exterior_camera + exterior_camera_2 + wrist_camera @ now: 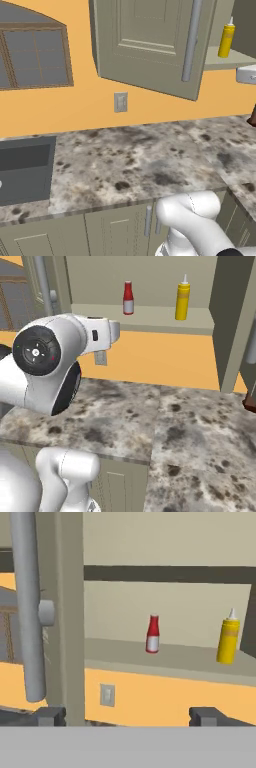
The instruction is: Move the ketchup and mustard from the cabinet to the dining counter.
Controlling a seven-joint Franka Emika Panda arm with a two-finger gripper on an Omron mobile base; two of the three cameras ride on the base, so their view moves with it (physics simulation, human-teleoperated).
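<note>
Standing upright on the lower shelf of the open cabinet [150,316] are two small squeeze bottles, well apart from each other. The ketchup [153,634] is a slim red bottle with a white band on its lower part. The mustard [228,640] is a smooth yellow bottle with a thin pointed white nozzle, a little taller than the red one. In the right base view the ketchup [128,298] is to the left and the mustard [182,300] to the right on the flat pale shelf. In the left base view the mustard [226,38] shows past the edge of the open door.

The cabinet door [150,45] is olive-grey with a raised panel, and it carries a long round bar handle [27,607] of grey metal.

The gripper [127,716] has its two dark fingertips spread wide, with nothing between them. It is in front of the cabinet, apart from both bottles.

Below is a counter [165,426] of speckled grey-brown granite. On the orange wall there is a small grey outlet plate [120,102].
</note>
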